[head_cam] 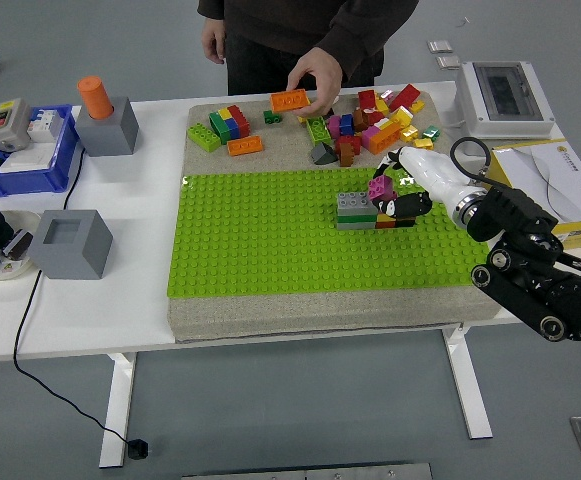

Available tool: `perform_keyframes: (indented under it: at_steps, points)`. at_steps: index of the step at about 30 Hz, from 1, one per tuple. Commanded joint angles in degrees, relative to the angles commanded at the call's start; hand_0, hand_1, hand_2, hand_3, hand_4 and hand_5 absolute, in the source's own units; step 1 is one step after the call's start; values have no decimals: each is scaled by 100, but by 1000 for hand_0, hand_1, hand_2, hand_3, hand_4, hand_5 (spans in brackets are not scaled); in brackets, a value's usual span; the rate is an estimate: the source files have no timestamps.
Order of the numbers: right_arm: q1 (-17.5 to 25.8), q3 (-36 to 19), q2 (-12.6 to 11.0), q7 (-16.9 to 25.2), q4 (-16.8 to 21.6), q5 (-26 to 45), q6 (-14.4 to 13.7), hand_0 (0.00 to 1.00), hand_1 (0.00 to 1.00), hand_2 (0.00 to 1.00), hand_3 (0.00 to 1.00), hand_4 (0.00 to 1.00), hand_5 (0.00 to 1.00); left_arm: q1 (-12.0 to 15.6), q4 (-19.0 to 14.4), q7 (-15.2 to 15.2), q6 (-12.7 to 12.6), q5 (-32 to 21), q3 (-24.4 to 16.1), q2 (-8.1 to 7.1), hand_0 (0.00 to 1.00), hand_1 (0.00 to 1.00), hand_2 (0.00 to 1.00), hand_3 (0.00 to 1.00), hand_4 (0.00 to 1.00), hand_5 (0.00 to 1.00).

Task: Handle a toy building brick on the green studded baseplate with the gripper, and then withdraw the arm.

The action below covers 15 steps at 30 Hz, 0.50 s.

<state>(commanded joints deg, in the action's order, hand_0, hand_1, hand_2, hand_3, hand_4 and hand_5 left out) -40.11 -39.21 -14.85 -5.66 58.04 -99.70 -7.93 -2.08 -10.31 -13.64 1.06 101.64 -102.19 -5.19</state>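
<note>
Small magenta brick (380, 187) tilted, pinched in the right hand (402, 197), just above a low row of grey, green and orange bricks (362, 211) on the green studded baseplate (270, 240), person's hand (315, 75) holding an orange brick (290, 101) over the far brick pile (370, 125), white worktop (80, 310)

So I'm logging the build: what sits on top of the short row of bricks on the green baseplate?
A magenta brick sits above the brick row's right part, in the right hand's white-and-black fingers. The grey brick's top is bare. The hand hides the row's right end.
</note>
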Motion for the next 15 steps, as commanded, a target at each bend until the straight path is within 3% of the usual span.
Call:
perform_keyframes:
  at_steps: [15]
  points:
    - [5, -24, -31, 60, -189, 133, -30, 782, 766, 795, 529, 693, 174, -2, 0, 1, 0, 9, -7, 0, 789, 804, 755, 433, 998, 875]
